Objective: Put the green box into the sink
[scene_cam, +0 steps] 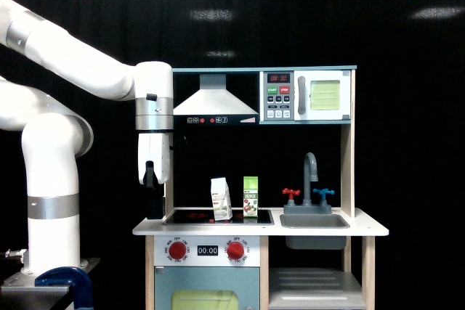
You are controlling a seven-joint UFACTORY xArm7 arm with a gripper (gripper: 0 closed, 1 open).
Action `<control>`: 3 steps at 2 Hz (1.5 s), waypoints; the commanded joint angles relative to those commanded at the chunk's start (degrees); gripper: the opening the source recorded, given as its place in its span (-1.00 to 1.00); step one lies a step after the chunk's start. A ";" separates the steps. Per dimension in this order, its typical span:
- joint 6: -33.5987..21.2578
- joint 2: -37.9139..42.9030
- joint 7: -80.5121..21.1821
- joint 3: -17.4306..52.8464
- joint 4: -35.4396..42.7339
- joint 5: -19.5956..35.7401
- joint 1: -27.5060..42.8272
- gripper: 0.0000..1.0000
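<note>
My jaws hang at the far end of the counter (363, 229) on the exterior view's left, beside the stove (218, 217), and I cannot tell if they are spread or pressed together. The green box (251, 196) stands upright on the stove, just beside a white carton (221, 199). The sink (314, 221) sits near it toward the exterior view's right, under the grey tap (311, 172).
</note>
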State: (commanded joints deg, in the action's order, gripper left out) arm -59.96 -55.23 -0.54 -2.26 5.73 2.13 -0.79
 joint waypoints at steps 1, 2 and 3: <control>4.94 7.15 -5.14 2.26 2.20 -2.01 -0.32 1.00; 11.24 21.89 -18.29 6.01 11.89 -5.17 2.66 1.00; 16.51 39.36 -73.68 21.43 28.71 19.31 23.95 1.00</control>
State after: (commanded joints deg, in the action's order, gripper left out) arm -43.45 -15.88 -74.22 19.17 34.44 21.44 23.16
